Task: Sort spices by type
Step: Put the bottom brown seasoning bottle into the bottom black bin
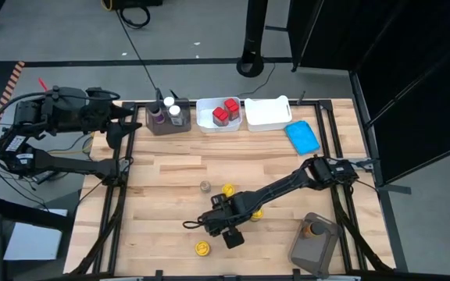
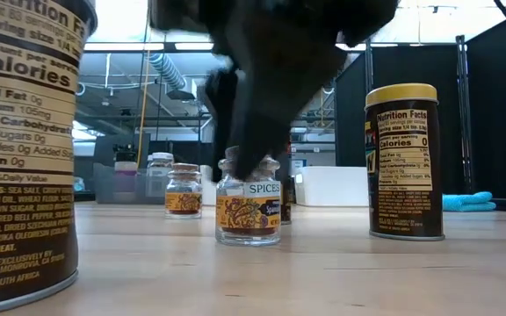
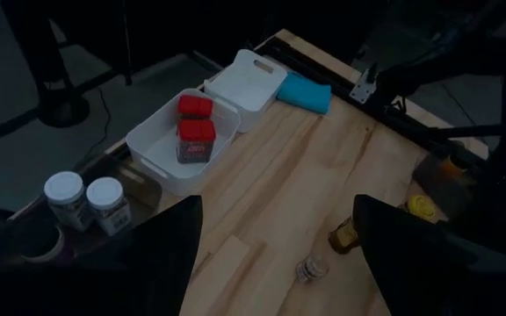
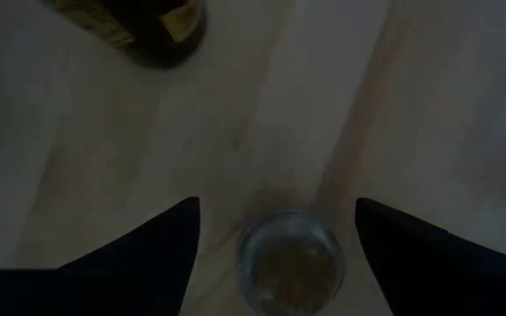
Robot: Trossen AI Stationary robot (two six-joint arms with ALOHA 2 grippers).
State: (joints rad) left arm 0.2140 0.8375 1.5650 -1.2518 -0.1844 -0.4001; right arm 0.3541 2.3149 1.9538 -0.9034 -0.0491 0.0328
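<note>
Right gripper (image 4: 275,219) open over clear jar (image 4: 291,261), seemingly not touching.

The high view looks straight down on the whole table (image 1: 170,176). The low view sits at tabletop level, close to a clear jar (image 2: 249,211). The left wrist view looks from the table's 10 o'clock corner across the boards. The right wrist view hangs close above that same clear jar (image 4: 291,256).
</note>
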